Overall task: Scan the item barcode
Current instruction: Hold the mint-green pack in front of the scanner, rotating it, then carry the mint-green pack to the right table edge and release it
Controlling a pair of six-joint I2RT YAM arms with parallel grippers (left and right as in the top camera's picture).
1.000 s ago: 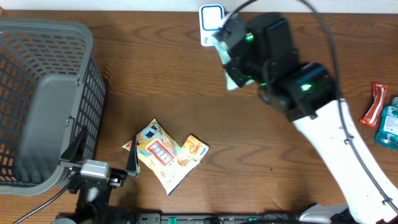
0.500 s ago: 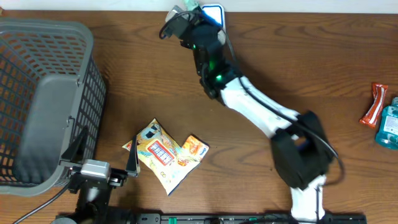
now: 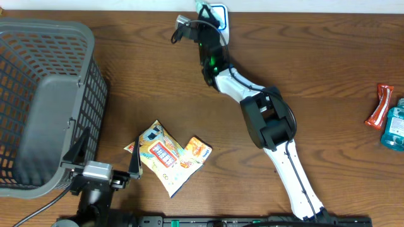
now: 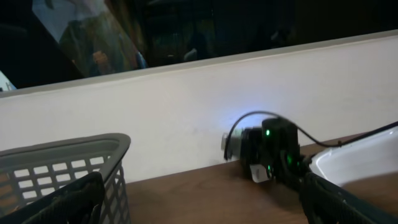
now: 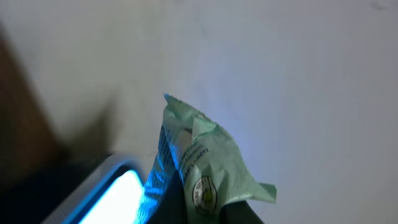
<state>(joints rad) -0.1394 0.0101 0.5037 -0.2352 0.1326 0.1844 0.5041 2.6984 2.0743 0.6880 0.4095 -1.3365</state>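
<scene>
My right gripper [image 3: 203, 14] is stretched to the table's back edge and is shut on a pale green packet [image 5: 208, 163]. The packet hangs right beside the scanner [image 3: 217, 15], a small white unit glowing blue. In the right wrist view the lit scanner face [image 5: 115, 194] casts blue light on the packet's left edge. Whether a barcode faces the scanner I cannot tell. My left gripper [image 3: 106, 156] rests at the front left by the basket, open and empty. In the left wrist view, the left gripper [image 4: 199, 200] looks across the table at the right gripper [image 4: 273, 149].
A grey mesh basket [image 3: 38, 69] fills the left side. A yellow snack bag [image 3: 163, 154] and a small orange packet [image 3: 198, 150] lie front centre. A red bar [image 3: 379, 106] and a blue bottle [image 3: 394, 126] sit at the right edge. A white wall runs along the back.
The right arm has swung from raised over the back right to stretched out low toward the scanner, carrying the green packet up to it. The left arm has not moved.
</scene>
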